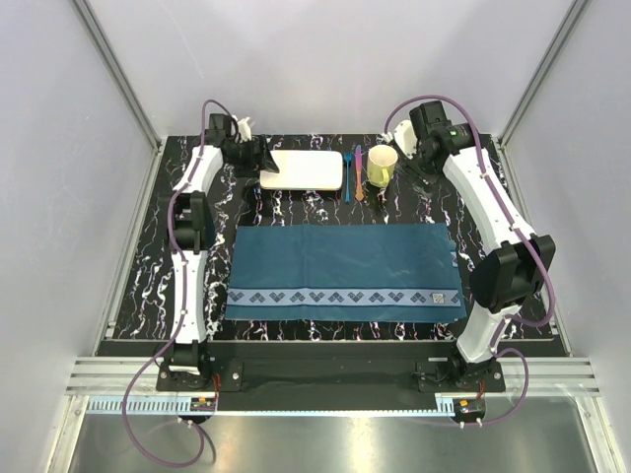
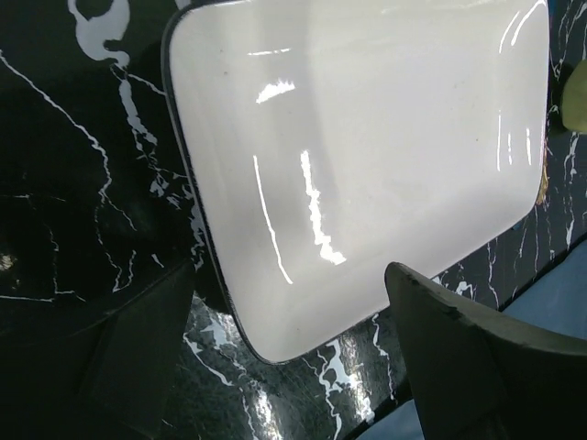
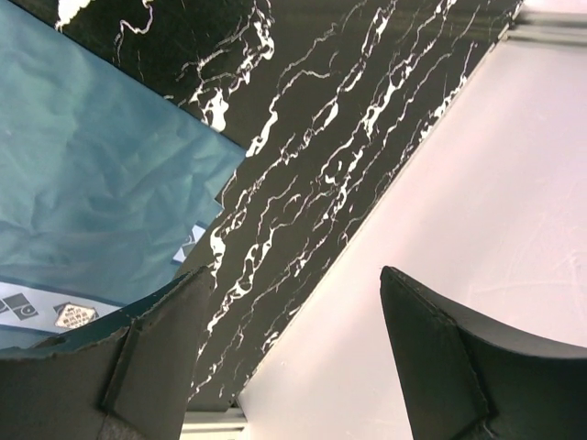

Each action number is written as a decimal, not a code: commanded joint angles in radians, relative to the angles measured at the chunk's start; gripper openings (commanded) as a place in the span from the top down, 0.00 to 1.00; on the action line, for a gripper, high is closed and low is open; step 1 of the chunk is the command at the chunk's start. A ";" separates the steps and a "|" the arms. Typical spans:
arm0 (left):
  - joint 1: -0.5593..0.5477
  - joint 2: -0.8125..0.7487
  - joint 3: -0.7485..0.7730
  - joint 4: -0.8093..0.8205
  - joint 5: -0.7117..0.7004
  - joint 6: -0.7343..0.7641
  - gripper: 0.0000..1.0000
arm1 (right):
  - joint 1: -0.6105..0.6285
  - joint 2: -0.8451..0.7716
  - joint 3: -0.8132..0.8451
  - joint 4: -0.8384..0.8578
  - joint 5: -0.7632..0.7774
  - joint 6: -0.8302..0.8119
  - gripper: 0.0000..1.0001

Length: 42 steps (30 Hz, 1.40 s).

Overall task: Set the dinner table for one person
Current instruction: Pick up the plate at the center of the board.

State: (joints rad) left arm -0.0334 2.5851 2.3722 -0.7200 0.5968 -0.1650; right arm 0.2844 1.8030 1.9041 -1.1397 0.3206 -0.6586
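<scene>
The dinner table (image 1: 148, 286) is a black tabletop with white veins. A white rectangular plate (image 1: 306, 169) lies at its back. My left gripper (image 1: 264, 163) is open at the plate's left end. In the left wrist view its fingers (image 2: 477, 357) stand either side of a plate (image 2: 367, 156) corner, with nothing held. Thin coloured utensils (image 1: 352, 175) lie right of the plate. Beside them stands a yellow mug (image 1: 382, 165). My right gripper (image 1: 426, 169) is just right of the mug, open and empty. The right wrist view (image 3: 293, 348) shows tabletop and white enclosure wall between its fingers.
A teal-blue cloth placemat (image 1: 345, 271) with a patterned front border lies across the table's middle; its corner shows in the right wrist view (image 3: 101, 174). White enclosure walls (image 3: 477, 229) and aluminium frame posts (image 1: 118, 69) close in the table on three sides.
</scene>
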 commanded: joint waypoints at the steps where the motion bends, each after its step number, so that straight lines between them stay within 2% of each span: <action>1: 0.021 0.018 -0.007 0.105 0.080 -0.047 0.12 | 0.012 -0.042 0.053 -0.031 0.047 0.014 0.18; 5: 0.024 0.041 -0.004 0.162 0.120 -0.097 0.12 | 0.016 -0.022 0.087 -0.048 0.069 0.025 0.18; 15: 0.024 0.061 -0.043 0.166 0.219 -0.154 0.16 | 0.022 0.054 0.208 -0.086 0.094 0.025 0.18; 25: 0.026 0.052 -0.083 0.090 0.215 -0.119 0.24 | 0.021 0.133 0.360 -0.127 0.077 0.027 0.19; 33: 0.029 0.055 -0.070 0.034 0.196 -0.090 0.33 | 0.021 0.125 0.368 -0.141 0.075 0.057 0.19; 35: 0.029 0.059 -0.068 0.013 0.189 -0.087 0.48 | 0.021 0.122 0.368 -0.143 0.081 0.062 0.19; 36: 0.029 0.060 -0.071 0.008 0.184 -0.087 0.59 | 0.021 0.121 0.374 -0.143 0.081 0.063 0.19; 37: 0.029 0.060 -0.073 0.002 0.179 -0.085 0.89 | 0.021 0.119 0.377 -0.146 0.080 0.065 0.19; 38: 0.029 0.060 -0.076 -0.002 0.167 -0.090 1.00 | 0.022 0.119 0.380 -0.147 0.081 0.066 0.20; 42: 0.029 0.047 -0.087 -0.010 0.123 -0.087 1.00 | 0.021 0.113 0.391 -0.153 0.083 0.071 0.19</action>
State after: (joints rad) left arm 0.0013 2.6377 2.3016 -0.6846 0.7895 -0.2878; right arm 0.2966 1.9392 2.2425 -1.2785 0.3840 -0.6014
